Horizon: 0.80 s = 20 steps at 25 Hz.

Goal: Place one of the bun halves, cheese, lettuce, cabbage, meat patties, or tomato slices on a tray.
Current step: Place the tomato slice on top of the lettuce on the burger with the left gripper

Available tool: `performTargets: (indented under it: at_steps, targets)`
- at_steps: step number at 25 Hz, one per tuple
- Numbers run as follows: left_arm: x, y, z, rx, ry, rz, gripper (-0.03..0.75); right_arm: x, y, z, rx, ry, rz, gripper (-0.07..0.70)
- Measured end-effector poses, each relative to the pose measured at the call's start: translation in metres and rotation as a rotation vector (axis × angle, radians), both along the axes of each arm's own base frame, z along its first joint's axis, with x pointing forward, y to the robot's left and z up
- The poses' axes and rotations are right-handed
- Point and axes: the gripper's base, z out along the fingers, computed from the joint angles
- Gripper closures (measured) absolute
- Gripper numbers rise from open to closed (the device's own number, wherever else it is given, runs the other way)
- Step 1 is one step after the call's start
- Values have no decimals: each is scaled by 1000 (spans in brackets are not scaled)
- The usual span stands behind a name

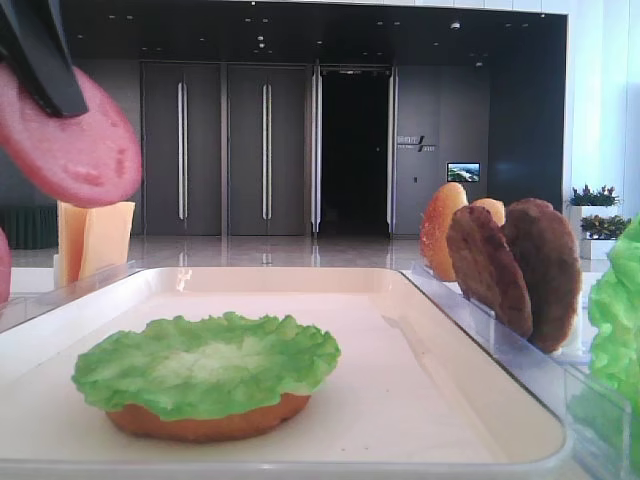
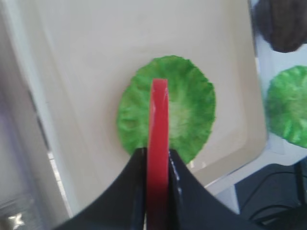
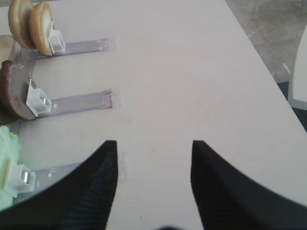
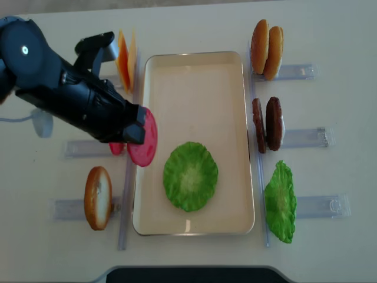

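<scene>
My left gripper (image 4: 139, 125) is shut on a red tomato slice (image 4: 143, 139), held on edge over the left rim of the cream tray (image 4: 194, 88). In the left wrist view the tomato slice (image 2: 158, 129) stands upright between the black fingers (image 2: 134, 182), above the lettuce (image 2: 192, 110). That lettuce leaf (image 4: 190, 175) lies flat on a bun half (image 1: 210, 424) in the near part of the tray (image 1: 420, 380). My right gripper (image 3: 154, 143) hangs open over bare table, holding nothing.
Clear racks flank the tray. Right side: two bun halves (image 4: 266, 49), two meat patties (image 4: 268, 124), a lettuce leaf (image 4: 280, 201). Left side: cheese slices (image 4: 123, 59), another tomato slice (image 4: 116, 148), one bun half (image 4: 98, 197).
</scene>
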Motion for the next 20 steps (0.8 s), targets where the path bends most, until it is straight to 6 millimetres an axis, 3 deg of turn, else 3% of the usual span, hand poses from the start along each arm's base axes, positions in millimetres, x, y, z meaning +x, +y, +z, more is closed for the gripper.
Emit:
performTargets:
  at_steps: [10, 20]
  targets:
    - [5, -30, -28, -318, 36, -105, 658, 0, 0, 0, 0, 0, 0, 265]
    - [12, -41, -58, -384, 145, -157, 658, 0, 0, 0, 0, 0, 0, 265]
